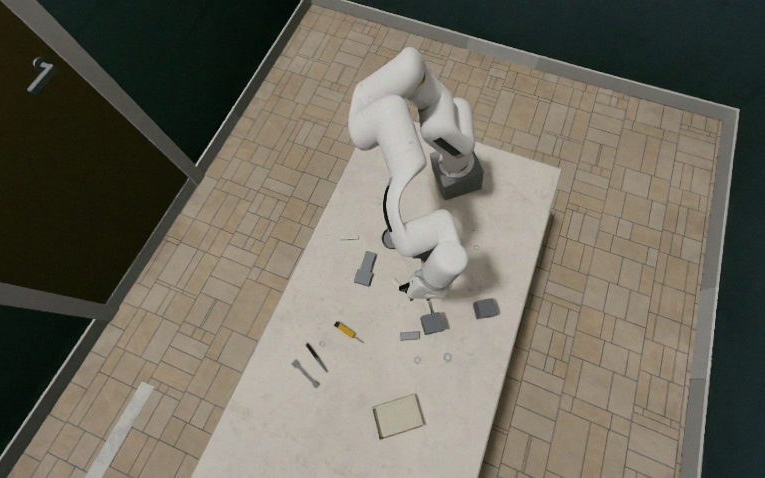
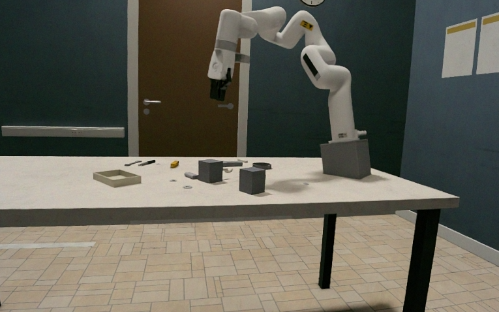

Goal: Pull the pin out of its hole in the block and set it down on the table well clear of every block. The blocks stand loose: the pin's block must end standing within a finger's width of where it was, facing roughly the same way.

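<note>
A dark grey block [image 1: 434, 323] [image 2: 210, 170] stands near the middle of the table. A short grey pin [image 1: 409, 335] [image 2: 191, 175] sticks out sideways from its side facing my base, low over the table. A second dark grey block [image 1: 485, 308] [image 2: 252, 180] stands apart from it, nearer the table's edge. My gripper [image 1: 404, 288] [image 2: 218, 91] hangs high above the table, pointing down, well above the blocks. Its fingers stand partly apart and I see nothing between them.
A flat grey bar [image 1: 365, 267], a dark ring [image 2: 261, 166], a yellow cutter [image 1: 345, 330], a black pen [image 1: 316, 356] and a small wrench [image 1: 304, 372] lie on the far side. A shallow beige tray [image 1: 398, 415] [image 2: 116, 177] sits toward one end. Small washers [image 1: 447, 356] lie near the blocks.
</note>
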Controlling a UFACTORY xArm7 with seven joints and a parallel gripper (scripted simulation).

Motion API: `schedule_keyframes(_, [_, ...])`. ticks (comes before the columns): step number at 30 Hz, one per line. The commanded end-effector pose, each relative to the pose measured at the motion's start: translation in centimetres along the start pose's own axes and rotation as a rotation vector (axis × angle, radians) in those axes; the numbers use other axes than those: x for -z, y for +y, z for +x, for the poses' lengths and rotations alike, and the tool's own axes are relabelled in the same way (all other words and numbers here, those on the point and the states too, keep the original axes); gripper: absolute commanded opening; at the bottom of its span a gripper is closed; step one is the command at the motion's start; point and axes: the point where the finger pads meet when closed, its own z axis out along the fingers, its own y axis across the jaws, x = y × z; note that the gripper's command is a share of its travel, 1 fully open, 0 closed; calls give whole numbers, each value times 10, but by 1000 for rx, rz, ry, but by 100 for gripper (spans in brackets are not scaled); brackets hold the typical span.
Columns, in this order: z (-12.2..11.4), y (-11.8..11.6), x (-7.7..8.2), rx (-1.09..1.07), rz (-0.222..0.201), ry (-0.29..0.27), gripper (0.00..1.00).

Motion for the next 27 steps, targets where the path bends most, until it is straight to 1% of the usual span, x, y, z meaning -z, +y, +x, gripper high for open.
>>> schedule_keyframes(1, [-2,1,1,5,-1,-7,45])
schedule_keyframes(27, [-12,15,-3,68,-19,-41,45])
